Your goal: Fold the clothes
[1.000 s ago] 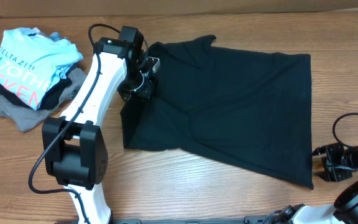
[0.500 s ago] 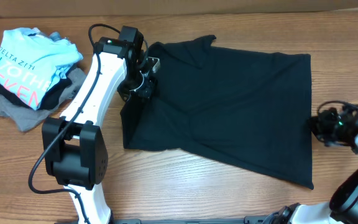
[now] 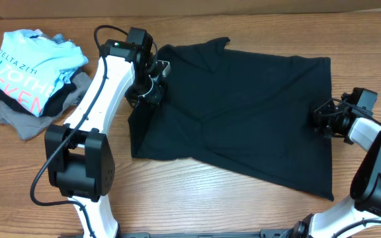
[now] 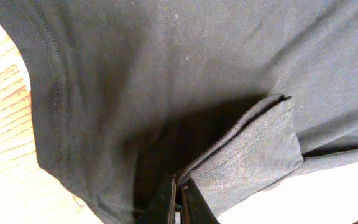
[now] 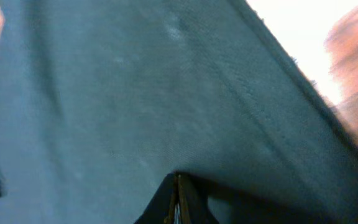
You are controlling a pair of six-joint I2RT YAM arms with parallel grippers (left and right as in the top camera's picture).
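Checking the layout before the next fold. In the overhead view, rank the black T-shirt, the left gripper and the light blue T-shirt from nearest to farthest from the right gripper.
1. black T-shirt: under the right gripper at its right edge.
2. left gripper: across the shirt, at its left edge.
3. light blue T-shirt: far left of the view.

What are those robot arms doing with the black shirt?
They are folding it. The shirt lies spread out on the table. The left gripper is shut on a pinch of cloth at the shirt's left side, and the right gripper is shut and empty over the cloth near its right edge. No fold is made yet. A pile of other clothes sits at the left end of the table.
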